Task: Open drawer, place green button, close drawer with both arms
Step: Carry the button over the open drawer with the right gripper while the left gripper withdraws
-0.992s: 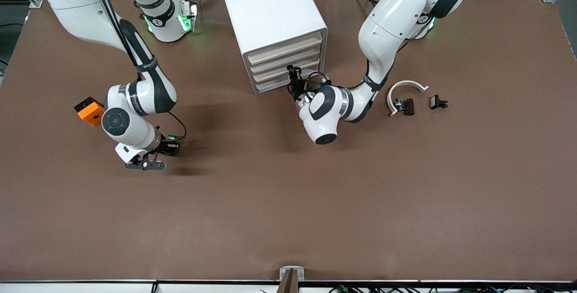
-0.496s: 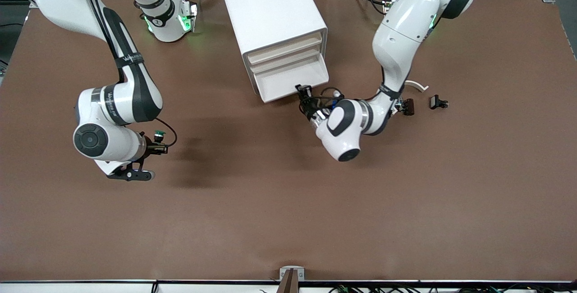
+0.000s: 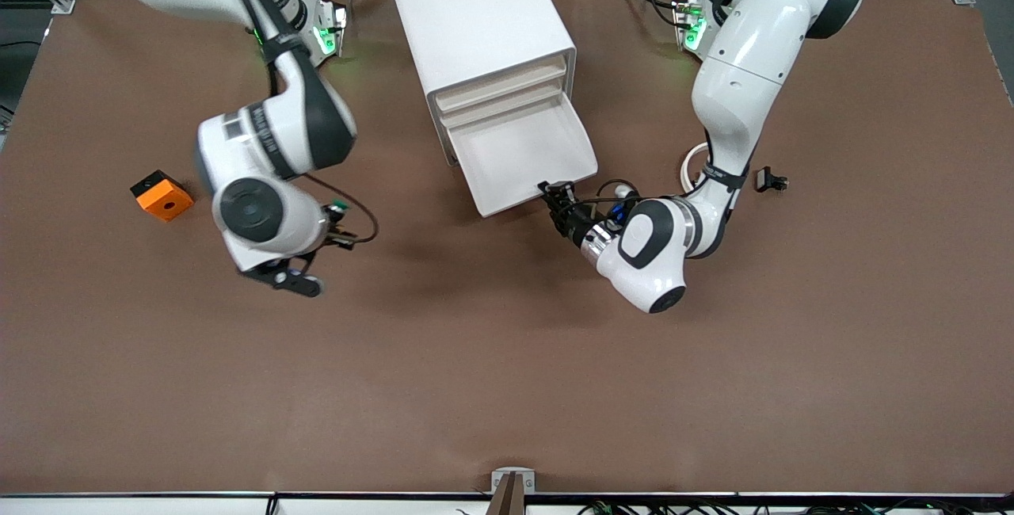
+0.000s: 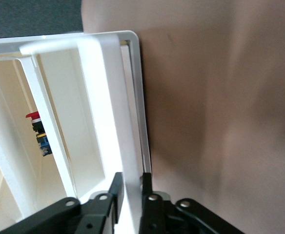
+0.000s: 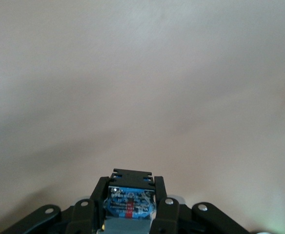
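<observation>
The white cabinet point(image 3: 475, 16) stands at the table's robot end. Its third drawer point(image 3: 519, 158) from the top is pulled far out and holds nothing. My left gripper point(image 3: 552, 188) is at the drawer's front edge, near its middle. In the left wrist view its fingers point(image 4: 131, 178) straddle and pinch the drawer's front wall point(image 4: 108, 97). My right gripper point(image 3: 339, 222) hangs over bare table between the orange cube and the cabinet, shut on the button point(image 3: 339, 204), green cap up. The right wrist view shows the gripper point(image 5: 131, 183) clamping the button's blue-labelled base point(image 5: 130, 204).
An orange cube point(image 3: 162, 195) lies toward the right arm's end. A black clip point(image 3: 770, 179) and a white curved strip point(image 3: 688, 162), partly hidden by the left arm, lie toward the left arm's end. A red-capped part point(image 4: 36, 127) shows inside the cabinet.
The left gripper has drawn the drawer from shut to far out. The right gripper has lifted the button off the table and carried it toward the cabinet.
</observation>
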`<state>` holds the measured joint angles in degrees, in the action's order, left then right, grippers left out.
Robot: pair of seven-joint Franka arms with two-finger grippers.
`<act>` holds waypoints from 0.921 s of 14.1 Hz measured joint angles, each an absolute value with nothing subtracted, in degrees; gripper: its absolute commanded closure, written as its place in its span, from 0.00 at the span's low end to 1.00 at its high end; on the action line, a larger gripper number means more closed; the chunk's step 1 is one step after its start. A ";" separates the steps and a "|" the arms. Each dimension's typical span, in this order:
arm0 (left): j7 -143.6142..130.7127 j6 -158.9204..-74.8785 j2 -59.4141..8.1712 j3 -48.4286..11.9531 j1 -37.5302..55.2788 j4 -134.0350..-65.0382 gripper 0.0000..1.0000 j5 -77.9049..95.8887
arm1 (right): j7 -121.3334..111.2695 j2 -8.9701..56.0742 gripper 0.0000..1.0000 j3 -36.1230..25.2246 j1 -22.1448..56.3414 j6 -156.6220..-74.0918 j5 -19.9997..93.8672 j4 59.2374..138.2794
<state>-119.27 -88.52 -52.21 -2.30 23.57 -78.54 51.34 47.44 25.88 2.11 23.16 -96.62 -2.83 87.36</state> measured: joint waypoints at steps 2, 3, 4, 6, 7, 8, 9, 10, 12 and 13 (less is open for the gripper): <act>-118.08 -88.48 -52.14 -2.25 22.72 -77.15 0.00 51.34 | 57.70 25.84 0.77 2.17 27.74 -96.61 0.65 86.61; -117.83 -88.48 -52.09 -1.97 22.59 -76.32 0.00 51.34 | 62.25 25.83 0.77 2.18 29.58 -96.61 2.87 86.32; -117.60 -88.48 -52.03 -1.39 22.56 -75.28 0.00 51.34 | 66.36 25.83 0.77 2.19 31.28 -96.62 4.46 86.12; -117.05 -88.48 -51.79 0.54 22.55 -72.36 0.00 50.51 | 73.66 25.93 0.77 2.19 34.19 -97.26 5.98 86.09; -116.70 -88.46 -51.40 1.53 22.52 -70.97 0.00 48.69 | 77.00 26.13 0.77 2.19 35.24 -98.70 6.86 86.12; -115.52 -88.42 -50.79 2.44 22.49 -70.04 0.00 46.06 | 79.79 26.43 0.77 2.18 36.06 -100.56 7.93 86.14; -113.54 -88.41 -50.08 3.35 22.46 -69.47 0.00 43.59 | 82.26 26.86 0.77 2.18 36.93 -102.43 8.66 86.15; -111.26 -88.39 -49.40 4.51 22.49 -69.25 0.00 41.47 | 84.71 27.45 0.77 2.18 37.81 -104.10 8.98 86.17; -106.49 -88.36 -48.41 7.17 22.41 -69.13 0.00 38.36 | 89.88 29.12 0.77 2.19 40.00 -107.75 9.09 86.24; -104.40 -88.34 -47.95 7.93 22.27 -69.11 0.00 37.09 | 92.01 30.10 0.77 2.21 41.21 -109.29 9.11 86.26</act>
<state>-104.40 -88.34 -47.95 7.93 22.27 -69.11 37.09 92.01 30.10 2.21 41.21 -109.29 9.11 86.26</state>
